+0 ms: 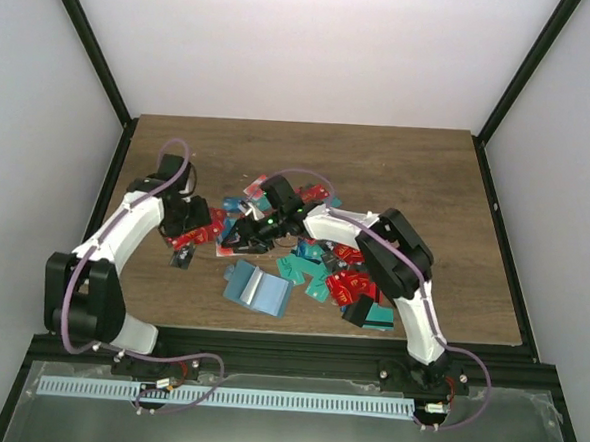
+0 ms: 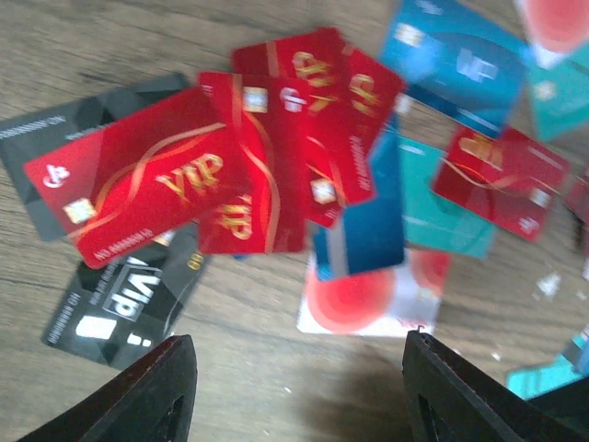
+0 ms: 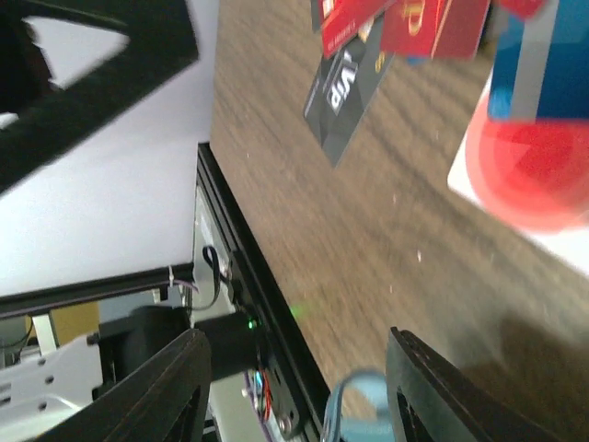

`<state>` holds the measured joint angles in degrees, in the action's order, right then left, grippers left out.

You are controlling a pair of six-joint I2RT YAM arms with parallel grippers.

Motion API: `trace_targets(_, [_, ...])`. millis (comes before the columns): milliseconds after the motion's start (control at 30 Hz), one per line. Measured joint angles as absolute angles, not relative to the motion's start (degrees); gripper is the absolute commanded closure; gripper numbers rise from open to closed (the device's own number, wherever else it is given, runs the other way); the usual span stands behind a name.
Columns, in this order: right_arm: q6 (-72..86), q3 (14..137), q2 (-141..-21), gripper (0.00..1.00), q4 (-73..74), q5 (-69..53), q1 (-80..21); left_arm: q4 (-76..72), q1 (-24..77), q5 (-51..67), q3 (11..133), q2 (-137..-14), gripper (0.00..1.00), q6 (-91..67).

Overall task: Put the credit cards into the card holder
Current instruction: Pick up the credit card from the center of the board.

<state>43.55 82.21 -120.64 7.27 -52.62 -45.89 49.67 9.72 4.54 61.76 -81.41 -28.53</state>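
Cards point(image 2: 147, 193) overlapping, blurred, several cut off | left tool point(image 2: 296, 345) jaws apart

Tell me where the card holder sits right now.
In the top view, the card holder lies open near the table's front edge, slightly left of centre, just in front of the scattered credit cards.
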Motion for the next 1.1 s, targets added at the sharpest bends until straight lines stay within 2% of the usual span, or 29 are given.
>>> trace_targets(233, [49.89,91.77,-128.46,0.46,6.35,-48.53,-46.11,48.97,0.01,6.87,64.86,-92.92,0.38,-24.45])
trace_targets(467, [58.78,99.24,-134.76,0.46,4.40,-41.30,-48.93,49.01,-4.56,8.49,73.36,-103.02,0.37,-20.25])
trace_targets(833, [72.03,105.51,-141.78,0.47,1.50,-33.80,-53.84,52.31,-6.68,8.51,79.83,-114.45,0.38,-13.04])
trace_targets(1100, [80.29,108.33,-143.59,0.51,1.15,-30.09,-53.82,53.39,-6.66,9.39,79.50,-114.50,0.42,-11.66])
